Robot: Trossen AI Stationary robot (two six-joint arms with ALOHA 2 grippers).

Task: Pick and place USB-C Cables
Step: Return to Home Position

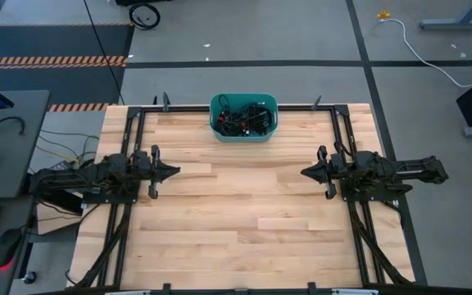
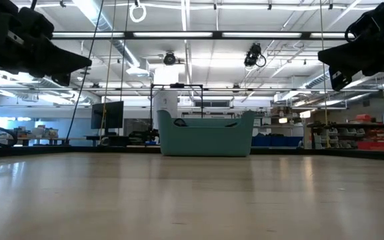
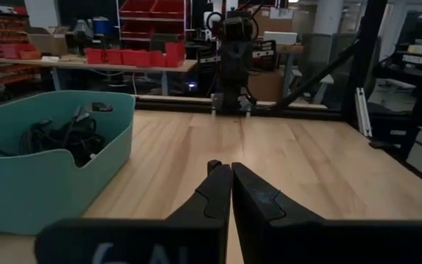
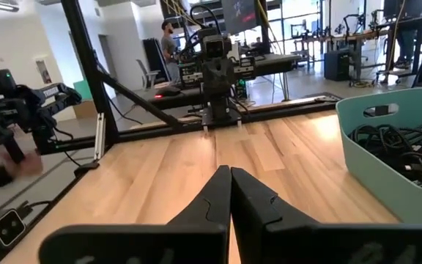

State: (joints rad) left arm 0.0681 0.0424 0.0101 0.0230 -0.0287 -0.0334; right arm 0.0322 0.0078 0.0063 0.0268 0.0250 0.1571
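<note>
1. At the left gripper [image 1: 174, 170], the two fingers are pressed together with nothing between them; the left wrist view shows the tips meeting above bare wood.
2. Facing it across the wooden table [image 1: 236, 221], the right gripper [image 1: 304, 173] is clenched the same way, also empty, and hangs above the boards.
3. Outward from both claws, toward the far table edge and midway between them, stands the teal bin [image 1: 243, 137]. It touches neither claw.
4. Inside it the USB-C Cables [image 1: 242, 120] lie as one black tangle. Every cable I can find on the table is in there.
5. The bin's long side runs parallel to the line joining my two claws. The heap itself has no single axis I can read.
6. Neither arm is clearly nearer: the bin sits about evenly off each tip, diagonally ahead and inward.
7. My judgement is that the placing looks finished, so the coming move needs no grasp, only parking both arms clear of the bin's rim.
</note>
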